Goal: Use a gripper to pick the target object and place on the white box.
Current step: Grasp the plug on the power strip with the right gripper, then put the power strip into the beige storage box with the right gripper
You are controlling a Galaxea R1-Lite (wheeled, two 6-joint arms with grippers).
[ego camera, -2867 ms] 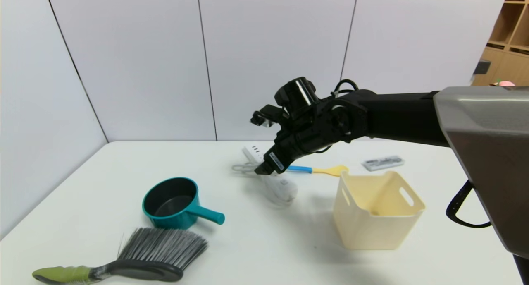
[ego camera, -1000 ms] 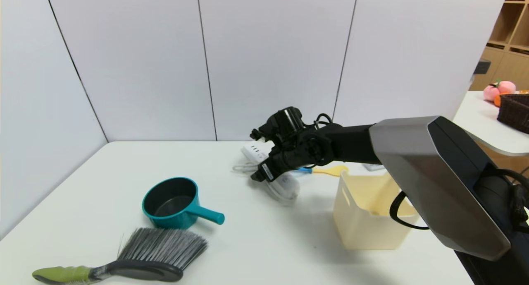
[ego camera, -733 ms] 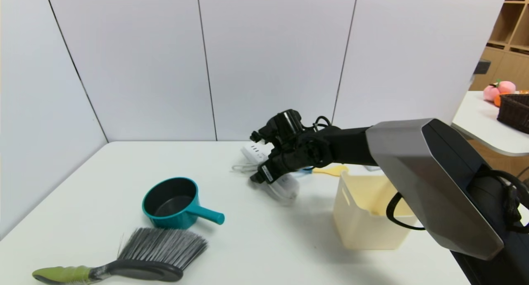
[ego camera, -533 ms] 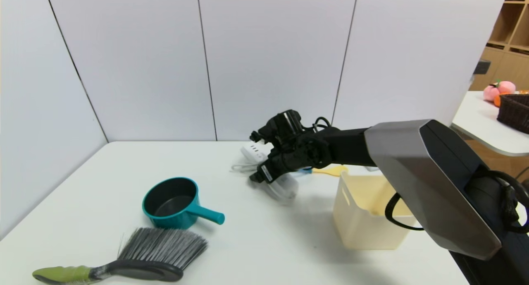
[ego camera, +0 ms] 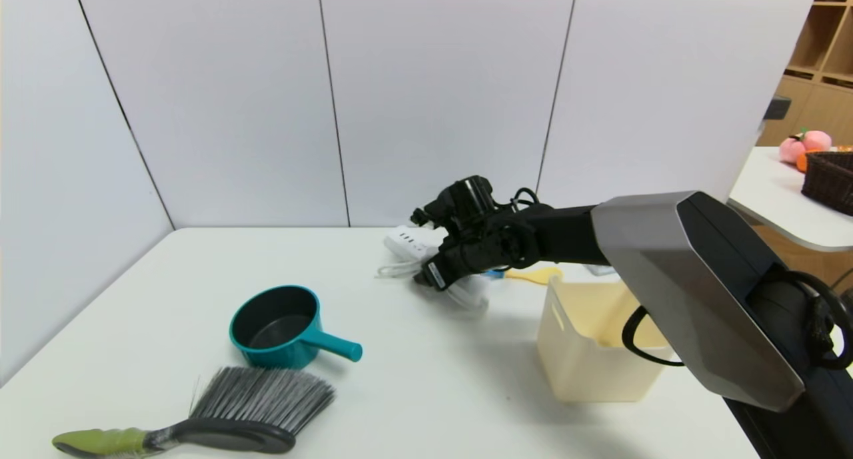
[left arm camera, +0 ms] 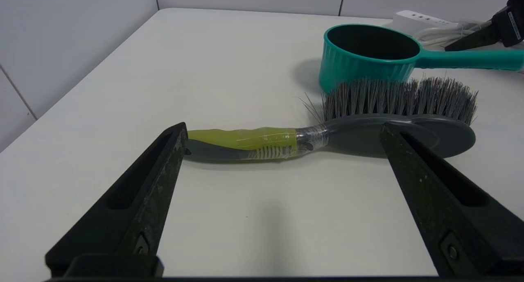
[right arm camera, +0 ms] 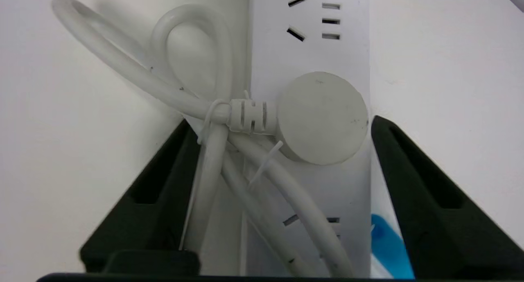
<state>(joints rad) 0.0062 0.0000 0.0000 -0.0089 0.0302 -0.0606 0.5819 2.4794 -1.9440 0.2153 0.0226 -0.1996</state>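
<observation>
Power strip (right arm camera: 311, 110) between right gripper (right arm camera: 278, 126) jaws, near end hidden

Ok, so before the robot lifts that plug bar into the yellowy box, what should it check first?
1. Right tool around the power strip: ok, a finger sits on each side of it.
2. Cord caught along with it: ok, the tied part lies between the fingers.
3. Grip tight enough to lift: cannot tell.
4. Blue-handled spatula clear of the grip: cannot tell, it lies right beside one finger.
5. White box upright with its top open: ok.
6. Left tool out of the way: ok, it is open near the brush, away from the strip.
</observation>
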